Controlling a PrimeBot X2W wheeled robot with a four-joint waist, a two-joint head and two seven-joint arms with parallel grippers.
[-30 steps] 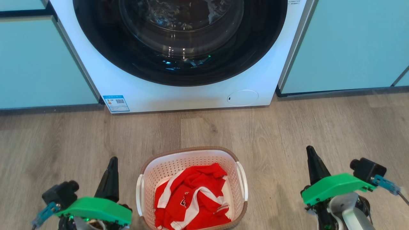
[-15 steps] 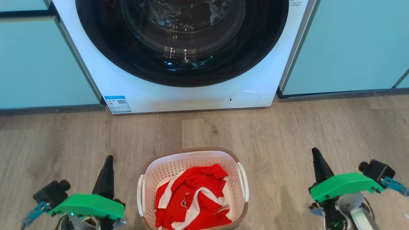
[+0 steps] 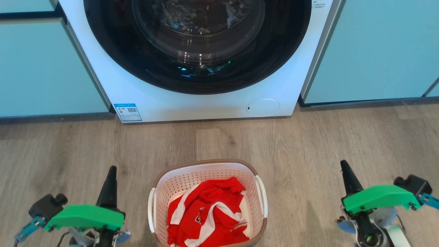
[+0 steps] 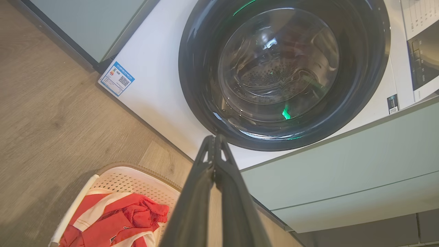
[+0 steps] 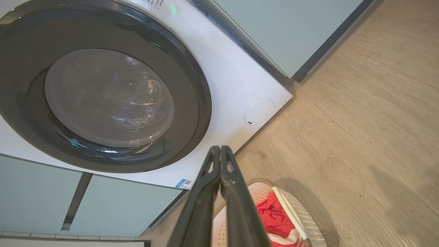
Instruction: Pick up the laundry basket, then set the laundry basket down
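Observation:
The laundry basket [image 3: 205,169] stands on the wood floor in front of the washer, white and perforated with a brown rim and white side handles, and it holds a red and white garment [image 3: 205,212]. Its corner also shows in the left wrist view [image 4: 133,176] and the right wrist view [image 5: 301,223]. My left gripper [image 3: 111,170] is well to the basket's left, shut, holding nothing. To the basket's right, my right gripper [image 3: 343,164] is shut and empty too. Neither touches the basket. In each wrist view the gripper [image 4: 214,138] [image 5: 220,148] has its fingers pressed together.
A white front-loading washer [image 3: 205,103] with a dark round door [image 3: 197,44] stands just behind the basket. Pale green cabinet fronts [image 3: 41,68] flank it on both sides. Wood floor [image 3: 308,144] lies open between washer and basket and beside each gripper.
Both grippers have drawn outward in the head view, away from the basket. The view itself has shifted slightly. The basket has stayed on the floor.

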